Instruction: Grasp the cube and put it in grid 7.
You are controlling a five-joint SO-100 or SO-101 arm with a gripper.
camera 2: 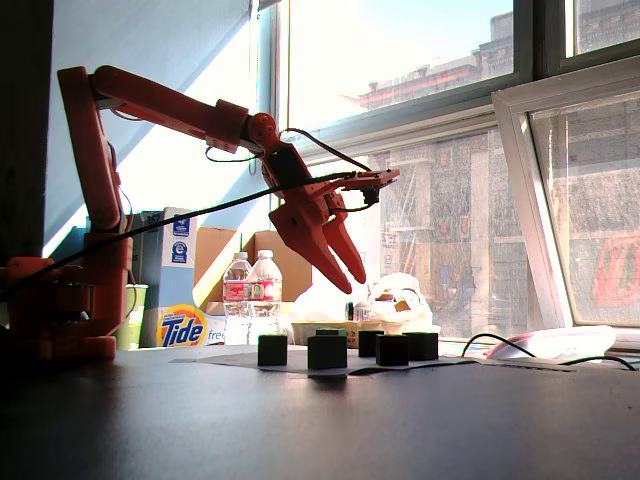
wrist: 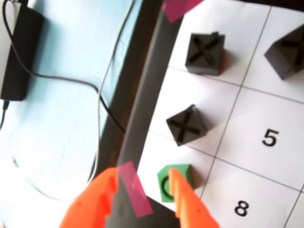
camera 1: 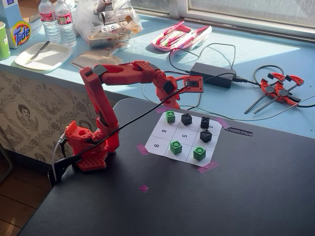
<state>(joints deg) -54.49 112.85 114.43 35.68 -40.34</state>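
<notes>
Under the raised gripper (wrist: 142,199), jaws spread wide and empty, green cube (wrist: 167,183) flat on its grid square, O-face up.

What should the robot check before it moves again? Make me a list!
1. Gripper empty: ok, nothing between the fingers in a fixed view.
2. Gripper open: ok, fingers spread.
3. Gripper clear of the cubes: ok, it hangs above them in that fixed view.
4. Green cube in its corner square beside 8: ok, it sits inside the lines.
5. Fingers lined up around that green cube: not ok, in the wrist view one finger covers it, the other is off the grid.
6. Black X cube next door clear of the fingers: ok.
</notes>
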